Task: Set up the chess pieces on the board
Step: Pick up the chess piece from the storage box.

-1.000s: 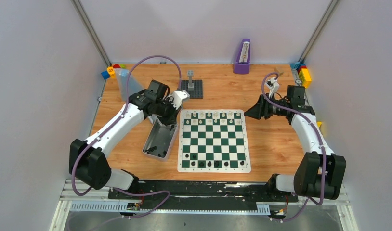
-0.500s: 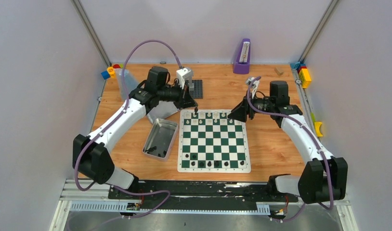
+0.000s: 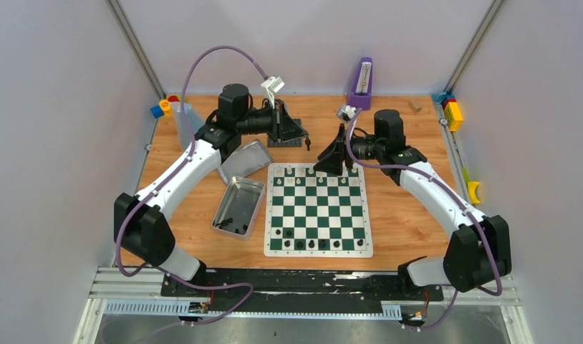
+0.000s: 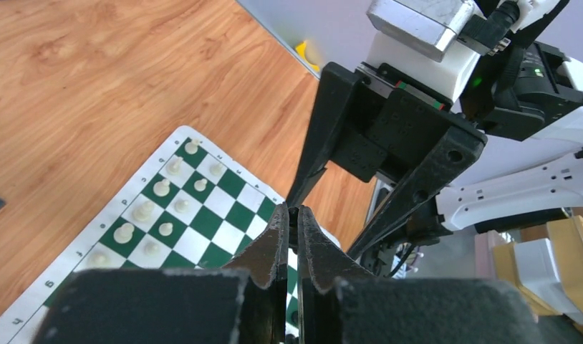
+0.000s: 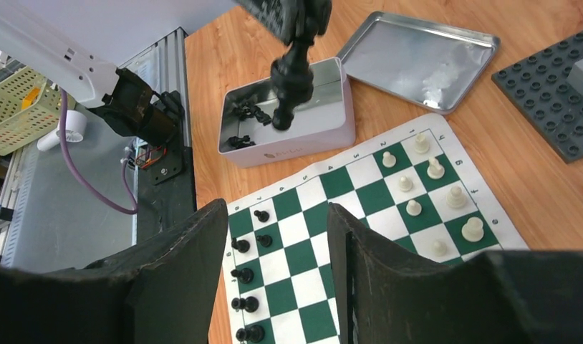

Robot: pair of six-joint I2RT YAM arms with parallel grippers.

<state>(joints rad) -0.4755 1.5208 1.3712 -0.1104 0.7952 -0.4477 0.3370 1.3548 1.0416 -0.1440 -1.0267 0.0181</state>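
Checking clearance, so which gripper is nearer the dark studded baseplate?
Left. The left gripper, shut on a black chess piece, hangs beside the baseplate; the right gripper, open, is over the far edge of the board.

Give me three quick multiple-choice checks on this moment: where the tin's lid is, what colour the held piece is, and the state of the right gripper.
1. Where is the lid of the tin?
A) shut on the tin
B) on the table beside the tin
C) out of view

2. What colour is the piece in the left gripper?
A) cream-white
B) black
C) grey

3. The right gripper is:
A) open and empty
B) shut and empty
C) shut on the piece

Answers:
1 B: the right wrist view shows it lying on the wood next to the open tin.
2 B: a dark figure hangs pinched in the air beside the baseplate.
3 A: its fingers stand wide apart with nothing between them.
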